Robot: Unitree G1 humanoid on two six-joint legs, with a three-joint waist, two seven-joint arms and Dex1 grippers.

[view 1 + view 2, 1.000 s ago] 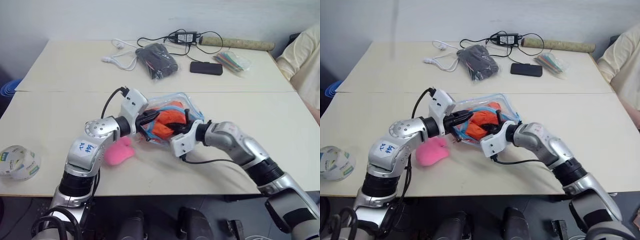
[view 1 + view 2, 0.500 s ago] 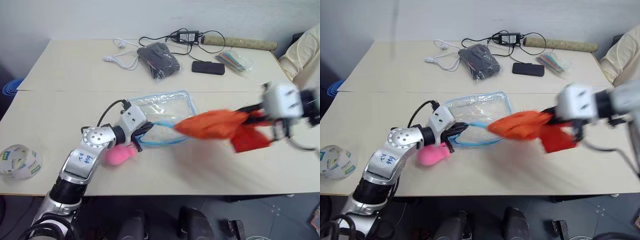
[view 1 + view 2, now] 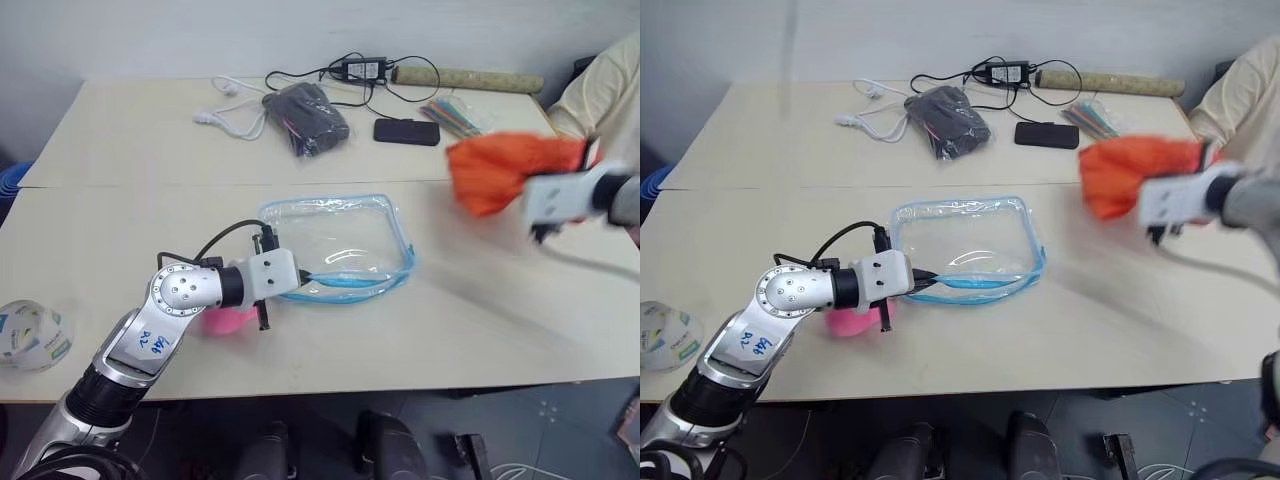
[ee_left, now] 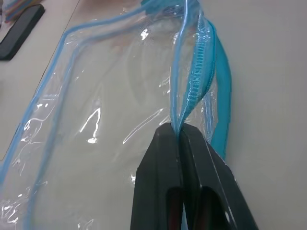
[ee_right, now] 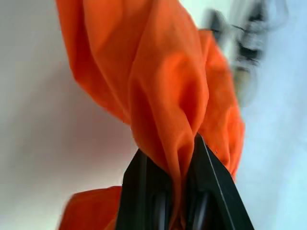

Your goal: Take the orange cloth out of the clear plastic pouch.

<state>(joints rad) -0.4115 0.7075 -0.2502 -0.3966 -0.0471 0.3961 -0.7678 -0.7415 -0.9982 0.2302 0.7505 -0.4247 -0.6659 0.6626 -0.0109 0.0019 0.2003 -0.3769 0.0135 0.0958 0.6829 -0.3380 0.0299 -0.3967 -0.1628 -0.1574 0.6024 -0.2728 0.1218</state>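
The clear plastic pouch (image 3: 340, 235) lies flat on the table's middle, with nothing inside it. Its blue zipper edge faces the front. My left gripper (image 4: 179, 128) is shut on that blue edge at the pouch's front left corner (image 3: 305, 281). The orange cloth (image 3: 500, 172) hangs bunched in the air at the far right, well clear of the pouch. My right gripper (image 5: 180, 146) is shut on a fold of it, and the cloth spreads out beyond both fingertips.
A pink plush toy (image 3: 225, 318) lies under my left wrist. A tape roll (image 3: 30, 335) sits at the front left. At the back are a dark grey bundle (image 3: 310, 120), a phone (image 3: 407, 131), a bag of coloured sticks (image 3: 455, 115), cables and a charger (image 3: 355, 70). A person's sleeve (image 3: 600, 85) is at the right edge.
My right gripper pulled the orange cloth out of the pouch and swung it far right and up. The pouch dropped flat, empty. My left gripper kept its hold and sank slightly.
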